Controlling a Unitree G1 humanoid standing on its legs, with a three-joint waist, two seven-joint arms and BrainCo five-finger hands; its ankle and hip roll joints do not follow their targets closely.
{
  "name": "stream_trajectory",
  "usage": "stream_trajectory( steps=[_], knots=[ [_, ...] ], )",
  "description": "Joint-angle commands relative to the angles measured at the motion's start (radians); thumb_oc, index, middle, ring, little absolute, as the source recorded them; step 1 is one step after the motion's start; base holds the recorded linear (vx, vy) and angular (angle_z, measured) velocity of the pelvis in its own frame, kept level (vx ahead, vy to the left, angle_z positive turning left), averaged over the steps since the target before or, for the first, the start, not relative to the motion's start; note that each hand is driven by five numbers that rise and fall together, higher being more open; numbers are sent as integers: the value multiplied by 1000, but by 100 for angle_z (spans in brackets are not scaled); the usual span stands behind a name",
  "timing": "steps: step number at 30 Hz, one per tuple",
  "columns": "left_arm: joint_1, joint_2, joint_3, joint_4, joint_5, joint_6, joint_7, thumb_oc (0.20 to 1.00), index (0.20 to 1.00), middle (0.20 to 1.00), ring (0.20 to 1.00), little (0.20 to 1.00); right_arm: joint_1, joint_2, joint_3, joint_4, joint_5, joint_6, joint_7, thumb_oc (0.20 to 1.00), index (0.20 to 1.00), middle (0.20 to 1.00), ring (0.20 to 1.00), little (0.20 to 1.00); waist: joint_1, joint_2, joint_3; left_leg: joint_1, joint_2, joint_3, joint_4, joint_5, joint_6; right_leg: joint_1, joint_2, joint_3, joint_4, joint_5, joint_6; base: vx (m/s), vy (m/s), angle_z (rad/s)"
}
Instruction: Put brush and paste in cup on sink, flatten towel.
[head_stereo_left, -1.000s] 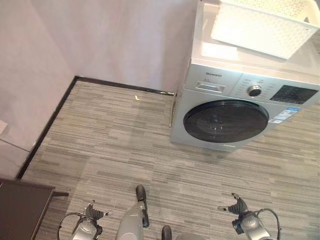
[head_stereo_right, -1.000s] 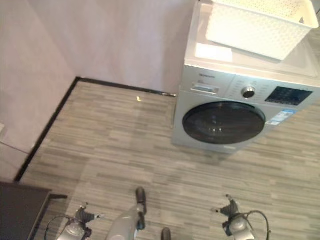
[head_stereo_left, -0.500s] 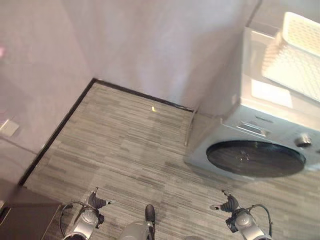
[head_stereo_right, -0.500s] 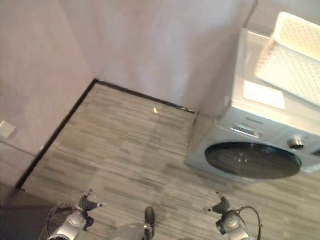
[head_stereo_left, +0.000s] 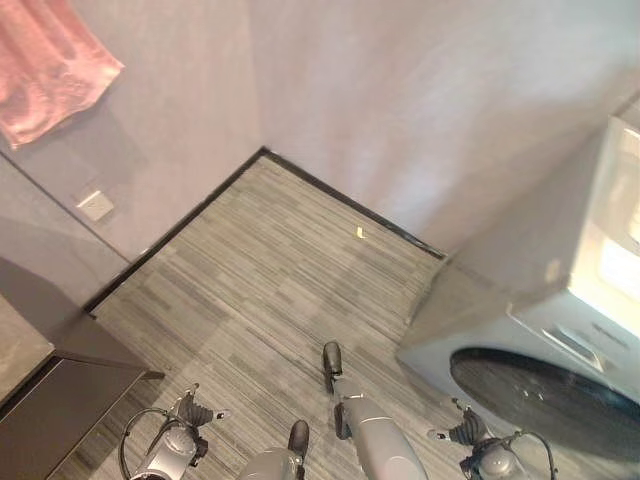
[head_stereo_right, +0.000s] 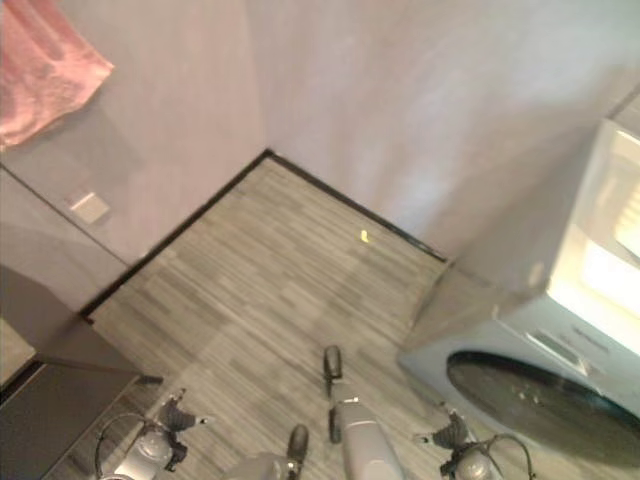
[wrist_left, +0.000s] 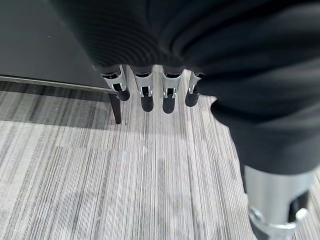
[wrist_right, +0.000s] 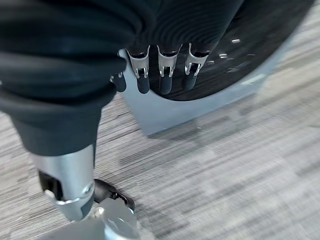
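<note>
Two robot hands, both hanging low with nothing in them: left robot hand (head_stereo_left: 190, 412) at the lower left of the head view, right robot hand (head_stereo_left: 468, 432) at the lower right, fingers straight and relaxed in both wrist views (left (wrist_left: 148, 95), right (wrist_right: 165, 75)). Task things: brush, paste, cup and sink can't be made out anywhere. Only candidate is a pink towel (head_stereo_left: 45, 65) hanging high on the wall at the upper left, draped downward with its lower edge slanted. Key relation: towel lies up and to the robot's left, well apart from both hands, so the left hand is the nearer one; I'd judge the robot needs to turn or walk that way before any reach. A dark cabinet (head_stereo_left: 50, 415) with a grey tabletop (head_stereo_left: 15, 350) sits at the lower left, roughly below the towel; sink may be there, can't tell. Washing machine (head_stereo_left: 540, 350) is on the right. View differences: left wrist view shows the dark cabinet (wrist_left: 45, 40) front and its leg close up; right wrist view shows the washing machine (wrist_right: 200, 95) door; neither shows the towel.
</note>
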Motion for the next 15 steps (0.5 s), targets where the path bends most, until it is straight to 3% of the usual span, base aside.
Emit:
stream_trajectory(
  steps=[1,5,6,8,9,11,12,13,15],
  knots=[
    [-12,15,-1,-13,34,-23,5,1000,1000,1000,1000,1000,-62,-61,-21,-12,-4,-12,-8,1000,1000,1000,1000,1000,-27,33,-29,140,12,102,-63,92,-128,-2,44,26,61,121,20,364,-167,68],
    [-13,2,-20,-11,25,-29,-2,1000,1000,1000,1000,1000,-55,-71,-15,23,-11,-10,-3,1000,1000,1000,1000,1000,-37,56,-55,137,50,91,28,151,-205,48,49,-30,77,71,-11,353,-171,83],
    [-13,2,-20,-12,25,-28,-2,1000,1000,1000,1000,1000,-54,-71,-15,23,-11,-11,-3,1000,1000,1000,1000,1000,-39,57,-55,136,50,90,31,149,-205,49,49,-32,77,70,-11,214,-129,63],
    [-16,0,-25,-19,22,-27,-3,1000,1000,1000,1000,1000,-55,-79,-15,34,-14,-11,-1,1000,1000,1000,1000,1000,-41,55,-52,69,87,176,204,239,-266,108,42,-65,64,41,-27,273,-203,51],
    [-36,2,-32,-26,8,-29,3,1000,1000,1000,1000,1000,-72,-91,-6,54,-10,-10,-9,1000,1000,1000,1000,1000,-22,26,-24,-57,69,242,426,290,-289,163,26,-64,57,11,-50,262,-287,51],
    [-53,6,-34,-35,-4,-28,16,1000,1000,1000,1000,1000,-80,-97,-4,57,-6,-6,-23,1000,1000,1000,1000,1000,-10,10,-7,-142,91,318,478,269,-257,196,13,-78,61,-11,-61,219,-238,48],
    [-64,7,-35,-38,-4,-25,17,1000,1000,1000,1000,1000,-77,-100,-10,59,-10,-1,-25,1000,1000,1000,1000,1000,-6,9,-6,-195,140,402,430,226,-228,223,3,-98,61,-29,-61,219,-161,13],
    [-68,9,-36,-38,0,-21,15,1000,1000,1000,1000,1000,-72,-97,-13,61,-14,5,-27,1000,1000,1000,1000,1000,1,-5,-9,-246,158,460,403,189,-205,244,-14,-109,55,-37,-60,246,-113,29],
    [-66,13,-35,-33,6,-22,17,1000,1000,1000,1000,1000,-73,-96,-18,65,-19,8,-37,1000,1000,1000,1000,1000,12,-9,-13,-317,189,528,296,157,-183,275,-20,-121,48,-70,-54,245,-30,38]
  ],
)
